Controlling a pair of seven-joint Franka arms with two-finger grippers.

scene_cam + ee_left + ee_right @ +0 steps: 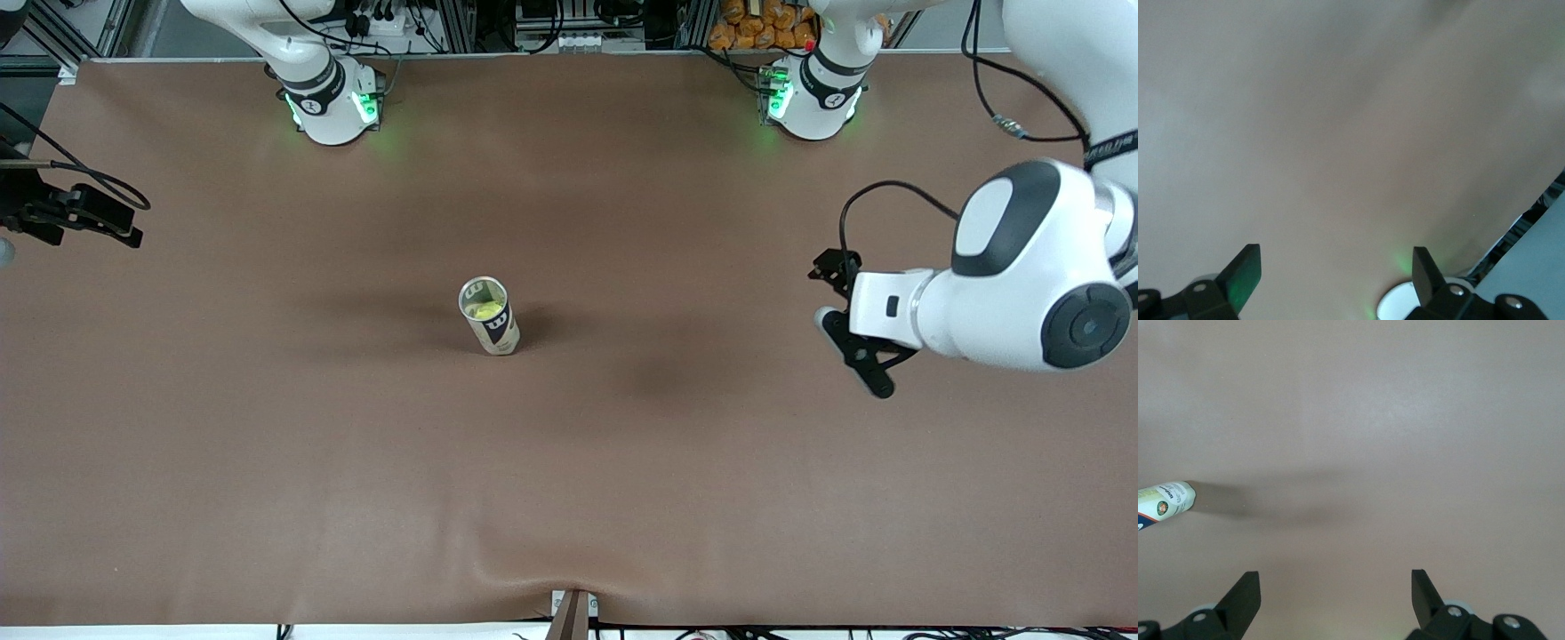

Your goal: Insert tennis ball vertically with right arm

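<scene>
front view: can [490, 316] upright mid-table, well clear of every edge, ball [486, 310] already inside; little left to spoil, unless a sweep tips it. right gripper [84, 216] at the left edge, left gripper [853, 342] on the right side.
left wrist: fingers [1245, 272] apart, empty.
right wrist: fingers [1243, 597] apart, empty, can well off.

Brown table [267, 462]; upright open can [490, 317] near middle, tennis ball [486, 310] inside.
</scene>
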